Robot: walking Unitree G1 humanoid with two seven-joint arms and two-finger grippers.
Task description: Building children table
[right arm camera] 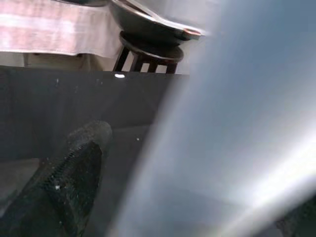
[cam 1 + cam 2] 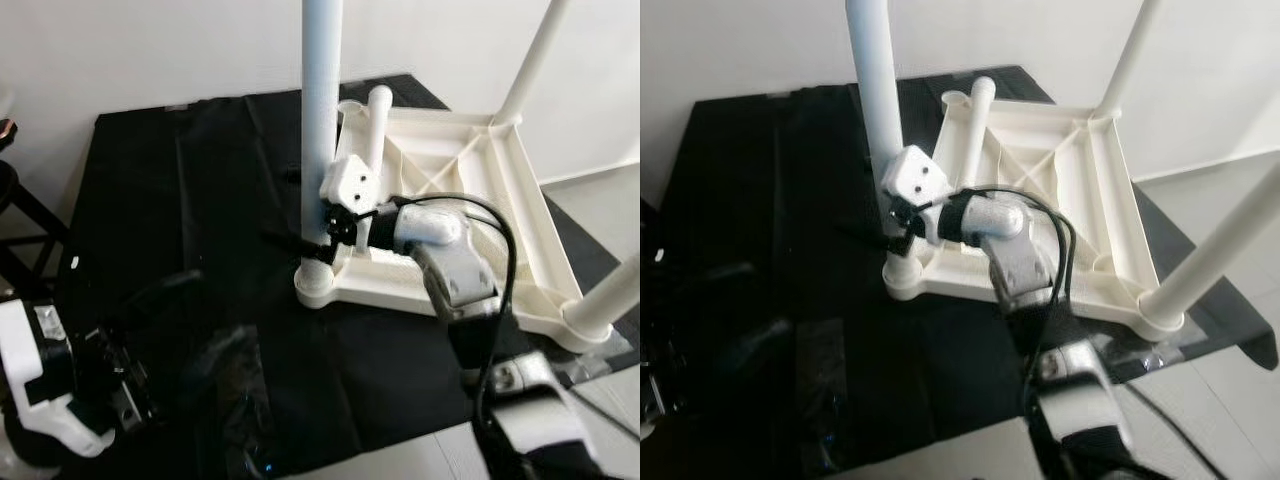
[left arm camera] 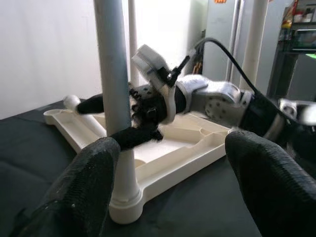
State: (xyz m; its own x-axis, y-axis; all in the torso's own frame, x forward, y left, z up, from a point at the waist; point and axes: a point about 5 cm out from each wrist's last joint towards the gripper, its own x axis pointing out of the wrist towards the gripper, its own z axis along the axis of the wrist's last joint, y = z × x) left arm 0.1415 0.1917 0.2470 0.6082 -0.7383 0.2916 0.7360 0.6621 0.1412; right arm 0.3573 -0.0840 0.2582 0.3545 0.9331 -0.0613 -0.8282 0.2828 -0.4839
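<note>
Nearest the camera, the left gripper (image 2: pixel 150 330) hangs well above the black mat (image 2: pixel 180 200), fingers spread wide apart w/ nothing between them (idle, by the look of it). In its wrist view the two fingertips (image 3: pixel 89 177) frame the work beyond.

Next out, the right gripper (image 2: pixel 310 240) has its open fingers either side of the near leg (image 2: pixel 320 120), well above the corner socket (image 2: pixel 318 285); one black finger crosses the front of the tube, the other sits behind it.

The table top (image 2: pixel 460 200) lies upside down on the mat, ribbed underside up. Two more legs stand in the far right corner (image 2: pixel 535 55) and the near right corner (image 2: pixel 610 300). A short leg (image 2: pixel 378 125) leans at the far left corner, not seated as far as I can tell.

Risks, as a judgement: the open fingers are either side of a long tube, so any sideways push could lever the leg in its socket or slide the light top across the mat. The right arm's cable (image 2: pixel 505 260) loops near the frame and might snag.
</note>
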